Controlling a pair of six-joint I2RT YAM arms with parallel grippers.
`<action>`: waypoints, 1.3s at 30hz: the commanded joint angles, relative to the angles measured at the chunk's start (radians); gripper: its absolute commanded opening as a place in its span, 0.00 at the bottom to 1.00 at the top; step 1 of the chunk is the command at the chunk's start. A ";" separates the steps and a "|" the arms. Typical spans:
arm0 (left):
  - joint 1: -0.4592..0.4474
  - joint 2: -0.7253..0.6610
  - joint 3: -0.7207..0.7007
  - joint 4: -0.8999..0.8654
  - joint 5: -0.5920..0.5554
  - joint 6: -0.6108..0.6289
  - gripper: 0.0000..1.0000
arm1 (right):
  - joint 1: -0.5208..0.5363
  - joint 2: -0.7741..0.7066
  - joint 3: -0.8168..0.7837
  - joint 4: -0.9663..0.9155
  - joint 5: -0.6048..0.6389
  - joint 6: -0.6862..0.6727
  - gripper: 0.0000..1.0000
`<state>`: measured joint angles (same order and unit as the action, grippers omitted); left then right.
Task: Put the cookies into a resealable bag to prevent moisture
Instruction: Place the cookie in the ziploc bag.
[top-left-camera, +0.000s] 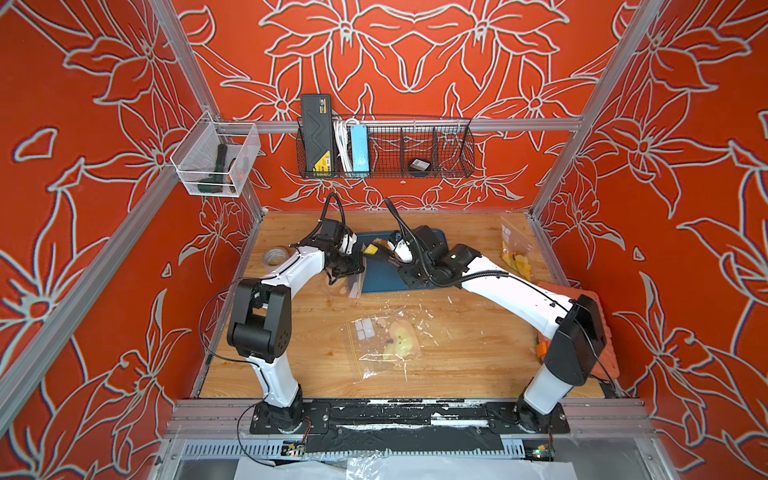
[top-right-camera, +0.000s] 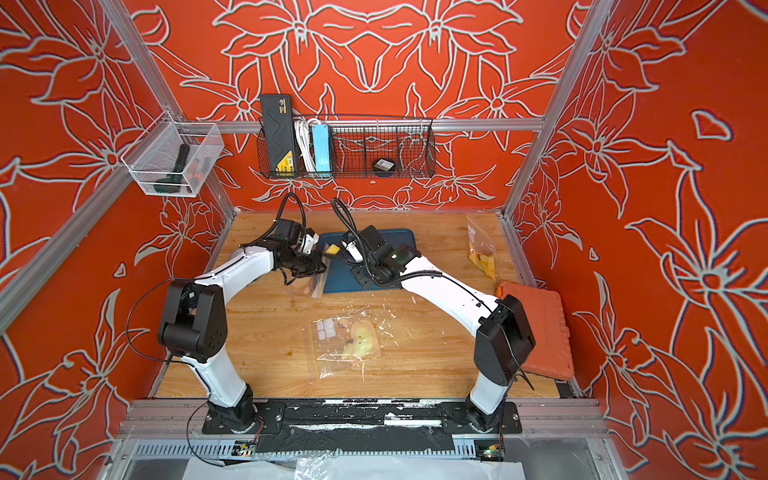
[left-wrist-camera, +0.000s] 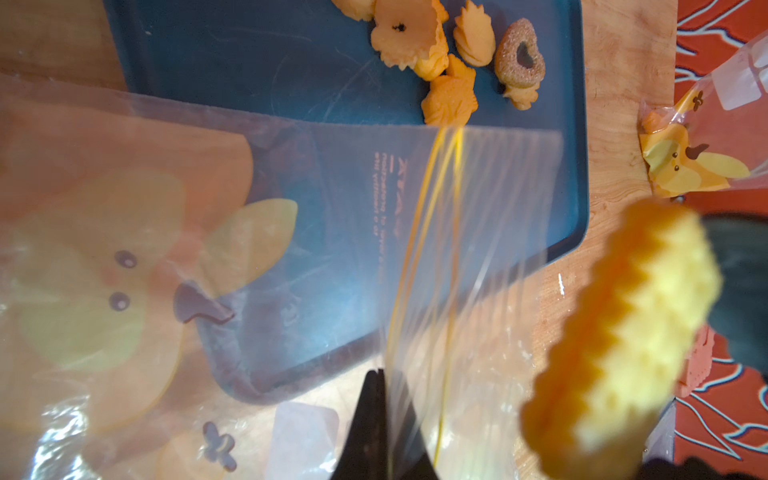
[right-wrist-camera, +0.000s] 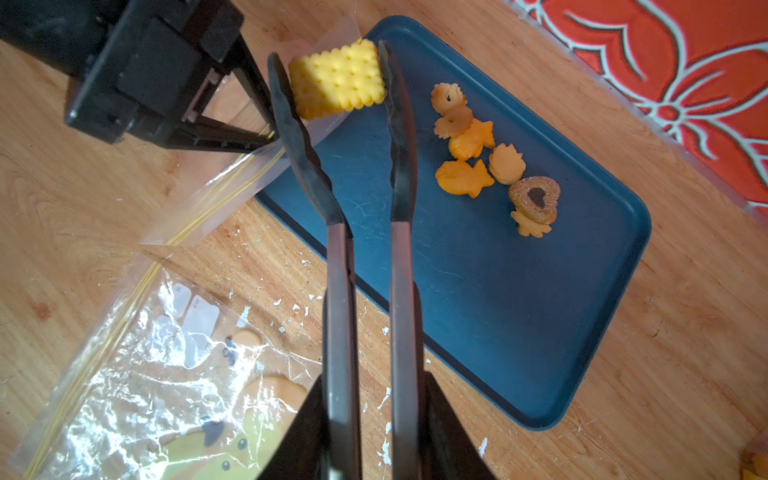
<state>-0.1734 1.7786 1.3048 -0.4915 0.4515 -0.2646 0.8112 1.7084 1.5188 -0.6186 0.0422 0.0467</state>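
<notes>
The right gripper is partly closed on the tongs. Their tips clamp one square cookie in the air over the 9 o'clock edge of the tray.

The left gripper is pinched tight on the bag at its zip rim and holds that rim up beside the tray.

In a top view the bag's mouth lies close by, at about 7 o'clock from the square cookie. The tongs run roughly from 3 to 9 o'clock, pointing toward the left arm, which is the arm nearer the bag.

The two yellow zip lines stand only a little apart, so the opening looks narrow. The cookie probably has to go in edge first, along the slot.

Room is tight, because the left fingers sit just beside the tong tips and could be bumped.

The other cookies cluster on the tray, clear of the tongs. A spare bag lies at 6 o'clock on the table, well apart.
</notes>
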 joint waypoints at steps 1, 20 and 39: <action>-0.006 0.009 0.004 -0.008 0.016 0.021 0.00 | 0.017 0.016 0.047 -0.007 0.008 -0.007 0.34; -0.008 -0.001 0.008 -0.014 -0.028 0.021 0.00 | 0.077 0.022 -0.048 -0.040 0.245 -0.098 0.32; -0.007 0.009 0.021 -0.013 0.027 0.031 0.00 | 0.169 0.051 -0.070 0.049 0.335 -0.241 0.33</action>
<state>-0.1768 1.7878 1.3098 -0.4938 0.4530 -0.2581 0.9821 1.7458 1.4071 -0.5949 0.3435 -0.1768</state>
